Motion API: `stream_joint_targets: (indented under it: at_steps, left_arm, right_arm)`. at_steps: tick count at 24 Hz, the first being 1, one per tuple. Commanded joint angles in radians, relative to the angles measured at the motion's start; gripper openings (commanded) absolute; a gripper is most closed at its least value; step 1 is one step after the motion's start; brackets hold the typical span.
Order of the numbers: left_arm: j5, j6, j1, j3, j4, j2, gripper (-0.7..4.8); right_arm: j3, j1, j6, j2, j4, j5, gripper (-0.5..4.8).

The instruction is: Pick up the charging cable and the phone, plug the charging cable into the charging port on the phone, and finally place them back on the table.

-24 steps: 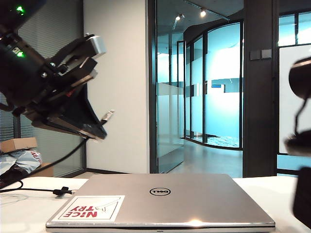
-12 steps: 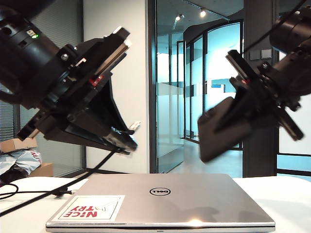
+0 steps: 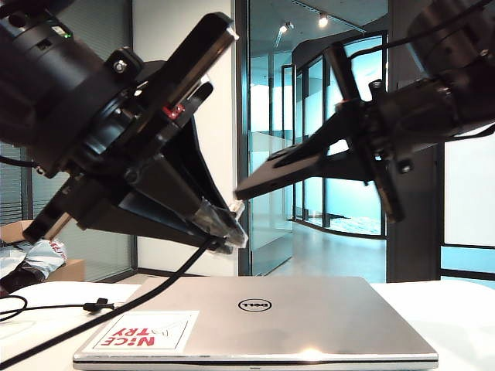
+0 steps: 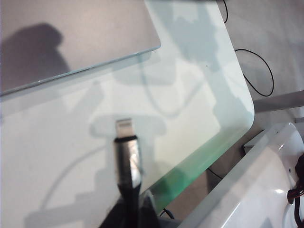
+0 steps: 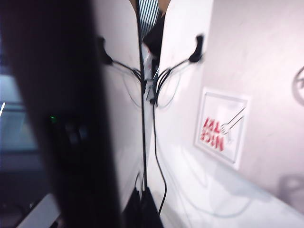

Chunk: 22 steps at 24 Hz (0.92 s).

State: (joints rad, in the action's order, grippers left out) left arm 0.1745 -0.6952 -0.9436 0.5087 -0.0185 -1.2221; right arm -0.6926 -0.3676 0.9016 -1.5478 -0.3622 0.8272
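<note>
My left gripper (image 3: 223,222) hangs above the laptop, shut on the charging cable just behind its silver-white plug (image 3: 237,207). In the left wrist view the plug (image 4: 124,128) sticks out from the dark fingertips (image 4: 124,214) over the white table (image 4: 190,114). The cord (image 3: 116,313) drops to the table, where its strap knot (image 3: 98,304) lies. My right gripper (image 3: 340,156) is shut on the phone (image 3: 282,171), a dark slab held almost level, its near end close to the plug. In the right wrist view the phone (image 5: 66,118) fills one side, edge-on.
A shut silver Dell laptop (image 3: 255,317) with a red-lettered sticker (image 3: 143,331) lies under both grippers on the table (image 3: 456,309). Loose cable (image 5: 160,180) lies beside it. Boxes and bags (image 3: 31,247) sit behind the table at far left.
My left arm swung toward the middle with the plug. My right arm came in from the right with the phone and turned it from steep to almost level, close to the plug.
</note>
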Motion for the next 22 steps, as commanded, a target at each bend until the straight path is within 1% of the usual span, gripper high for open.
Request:
stream_joint_targets:
  at_steps: [1,6,11,22]
  left_arm:
    - [0.003,-0.005,0.001,0.001,-0.013,0.003,-0.06]
    - [0.003,0.0,0.001,0.001,-0.036,0.003,-0.06]
    - [0.003,0.0,0.001,0.001,-0.048,0.003,-0.06]
    - [0.003,0.007,0.001,0.001,-0.049,0.003,-0.06]
  right_arm:
    - [-0.006,-0.039,0.009,-0.005,-0.084,0.015,-0.06]
    - [-0.006,-0.051,0.013,-0.008,-0.073,0.023,-0.06]
    - [-0.006,-0.054,0.013,-0.008,-0.021,0.033,-0.06]
    - [-0.006,-0.062,0.014,-0.008,-0.008,0.063,-0.06]
